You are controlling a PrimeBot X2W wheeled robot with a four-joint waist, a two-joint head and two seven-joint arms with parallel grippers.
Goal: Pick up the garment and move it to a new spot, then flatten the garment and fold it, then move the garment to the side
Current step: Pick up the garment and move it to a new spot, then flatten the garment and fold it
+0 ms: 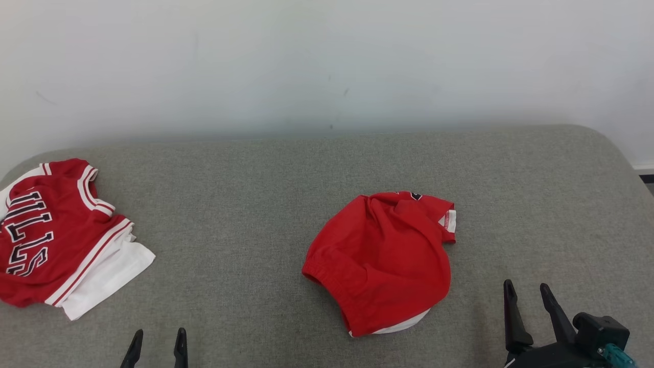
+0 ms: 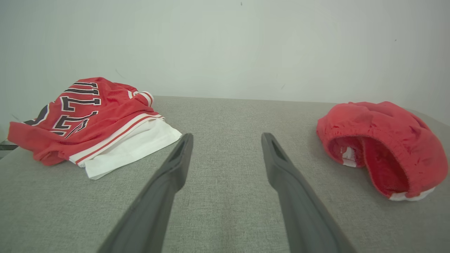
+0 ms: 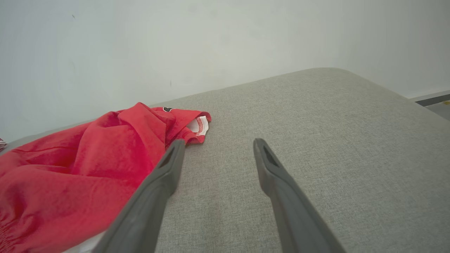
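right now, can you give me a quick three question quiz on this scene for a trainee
1. True or false: the right gripper stands open near the crumpled red garment without gripping it.
2. Where does the lettered jersey lie on the grey surface? A) on the robot's left B) on the robot's right C) under the red garment
3. Fill in: the left gripper holds ___.

Key: 1 true; 2 A; 3 nothing.

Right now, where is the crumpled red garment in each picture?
Head view: crumpled red garment at centre, slightly right.
Left wrist view: garment at far right, elastic opening facing the camera.
Right wrist view: garment at lower left, running off the edge.
Shared landmark: grey cushion meeting the white wall.
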